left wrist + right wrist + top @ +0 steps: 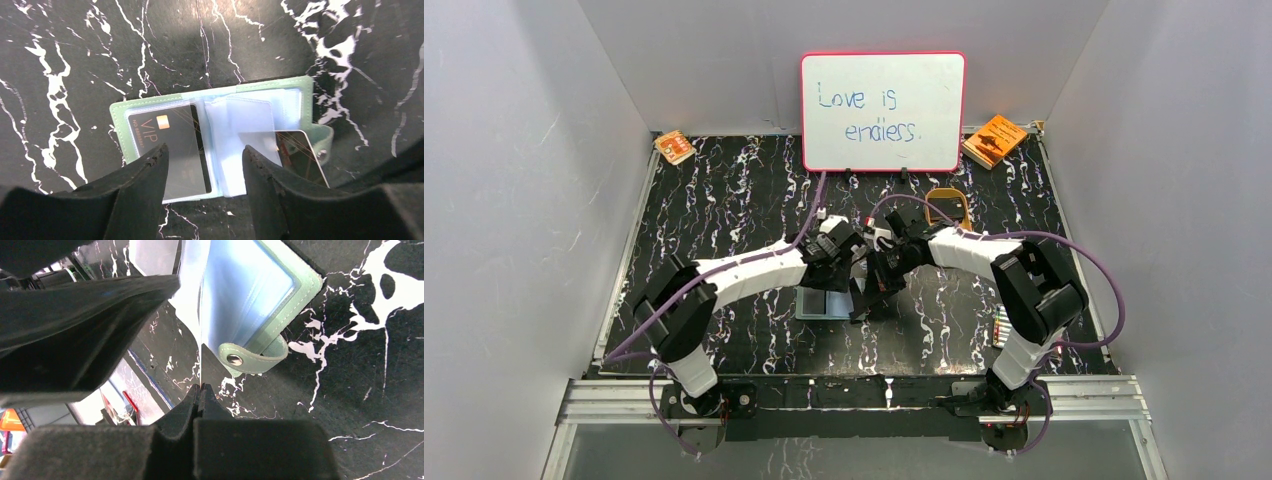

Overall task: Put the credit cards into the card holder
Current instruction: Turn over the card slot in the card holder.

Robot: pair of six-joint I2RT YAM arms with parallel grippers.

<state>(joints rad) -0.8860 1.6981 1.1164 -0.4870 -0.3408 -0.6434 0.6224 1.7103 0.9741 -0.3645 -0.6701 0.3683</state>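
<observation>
In the left-hand pocket of the open card holder (240, 125) lies one of the credit cards, a dark VIP card (167, 145), flat and seated. The second card (300, 155) stands tilted over the holder's right-hand leaf, near the strap (252, 357) with its metal snap. Handling, as judged: both cards are thin, light, stiff and glossy, so likely slippery. They are best taken by a short edge, since a card lying flat offers the fingers little. The holder is soft and light, with limp clear leaves, and is apt to slide or fold shut if pushed. The right gripper (200, 390) is pressed together on the second card's near edge, the card rising edge-on from its tips toward the holder's inner leaf. The left gripper (205, 149) is spread and grips nothing, its fingers straddling the holder's near edge, one over the VIP card and one over the middle leaves; contact cannot be told. The next insertion probably needs a leaf kept open. Beneath the holder is the black marbled table (60, 60). Beyond its far side is a tan tray (946, 207), and further back a whiteboard (882, 110).
</observation>
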